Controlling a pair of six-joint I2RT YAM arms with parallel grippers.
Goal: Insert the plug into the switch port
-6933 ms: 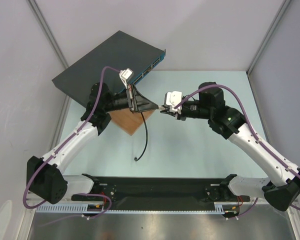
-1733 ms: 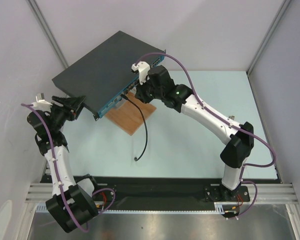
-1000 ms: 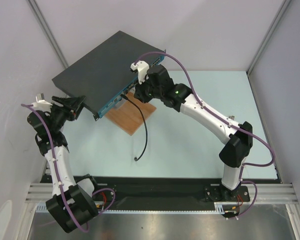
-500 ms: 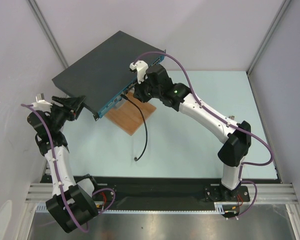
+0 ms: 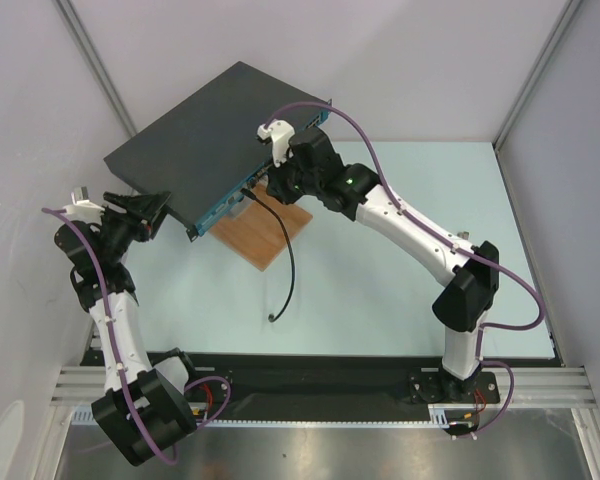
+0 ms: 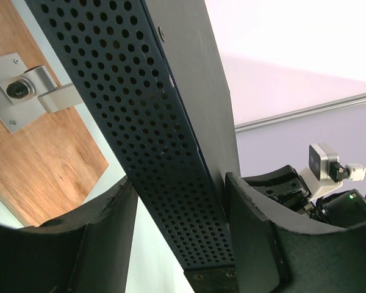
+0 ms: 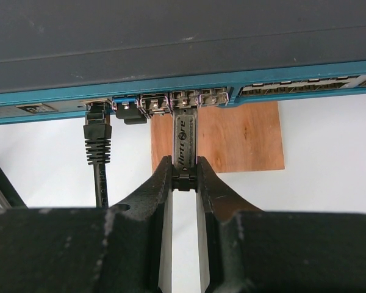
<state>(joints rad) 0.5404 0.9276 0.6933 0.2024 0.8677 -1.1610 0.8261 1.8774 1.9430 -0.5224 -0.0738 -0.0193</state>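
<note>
The switch [image 5: 210, 130] is a flat dark grey box with a teal front face [image 7: 274, 79] carrying a row of sockets. Its front is held above the wooden board. My right gripper [image 7: 185, 177] is shut on the plug [image 7: 185, 134], a thin metal module with printed lettering. The plug's far end sits in a socket near the middle of the row. In the top view the right gripper [image 5: 263, 188] is at the front face and hides the plug. My left gripper [image 6: 180, 183] straddles the switch's perforated side [image 6: 152, 152] at its left corner [image 5: 152, 208], clamped on it.
A black cable [image 5: 290, 260] is plugged into a socket left of the plug [image 7: 97, 134], and its loose end lies on the table. The brown wooden board [image 5: 270, 235] lies under the switch's front and carries a metal bracket [image 6: 24, 91]. Enclosure walls stand close on all sides.
Several seconds ago both grippers met over the board; now the left is at the switch's corner and the right at its front. Over the last second the right gripper has edged slightly toward the switch.
</note>
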